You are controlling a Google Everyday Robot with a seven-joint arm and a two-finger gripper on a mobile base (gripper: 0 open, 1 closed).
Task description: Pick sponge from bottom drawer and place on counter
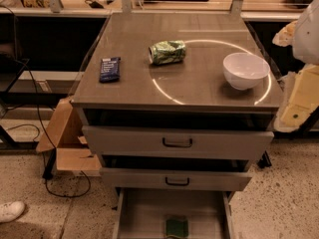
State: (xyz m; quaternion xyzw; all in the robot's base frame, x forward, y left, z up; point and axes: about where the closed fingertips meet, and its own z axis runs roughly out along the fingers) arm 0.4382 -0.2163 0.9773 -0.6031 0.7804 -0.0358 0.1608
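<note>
A white shoe (10, 210) shows on the floor, far left of the crushed green can (167, 52) and well below it. A cardboard box (65, 133) leans against the cabinet, also left of the can and lower. On the worktop (129, 34), a dark blue packet (109, 68) lies flat, left of the can and apart from it. The can lies on its side near the middle of the worktop, on the left arc of a thin white circle line (164, 91).

Straight below the can, two upper drawers (178, 142) with dark handles sit one above the other. Under them the bottom drawer (142, 208) is pulled out. The sponge (177, 227) lies on its pale floor, green face up, almost directly under the can. It lies alone, with nothing touching it.

Right of the can, a white bowl (245, 69) stands upright on the right arc of the circle. Further right, past the worktop's edge, the gripper (299, 101) hangs at the picture's border, well apart from the can and far above the sponge. I cannot tell whether its jaws are parted or closed, and nothing shows in their hold.
</note>
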